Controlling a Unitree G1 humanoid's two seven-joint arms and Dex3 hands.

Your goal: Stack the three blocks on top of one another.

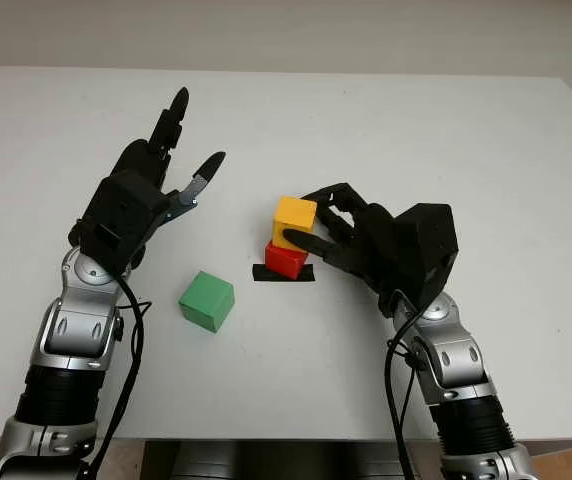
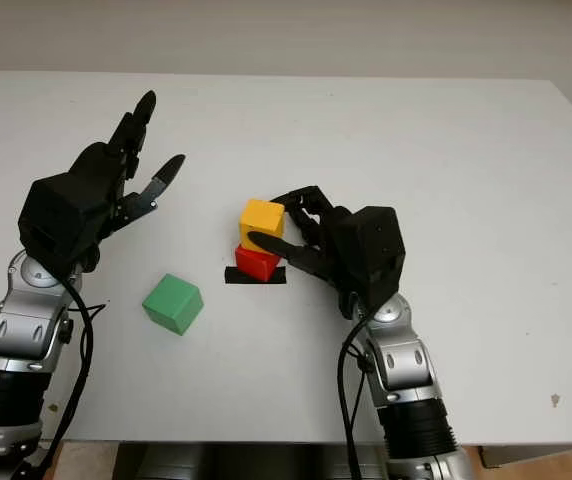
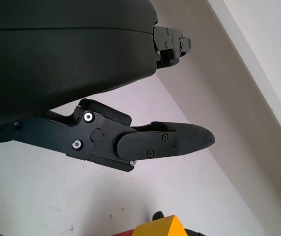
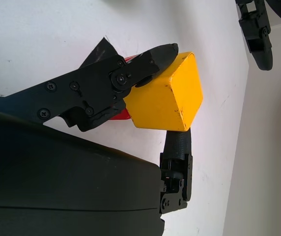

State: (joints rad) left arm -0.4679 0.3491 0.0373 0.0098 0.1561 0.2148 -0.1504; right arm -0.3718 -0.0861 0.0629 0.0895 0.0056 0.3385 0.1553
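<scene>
Head views: right hand (image 1: 341, 235) reaching in from right, fingers closed around yellow block (image 1: 294, 215), which sits on red block (image 1: 286, 260); red block on black tape patch (image 1: 283, 273), centre of white table (image 1: 446, 130). Left hand (image 1: 156, 175) raised left of stack, open, holding nothing. Green block (image 1: 207, 300) lying apart, front-left of stack, below left hand.

Left wrist view: finger (image 3: 165, 142) extended over table; yellow block corner (image 3: 162, 228) at edge.

Right wrist view: fingertips (image 4: 155, 56) pinching yellow block (image 4: 167, 96) on opposite faces.
</scene>
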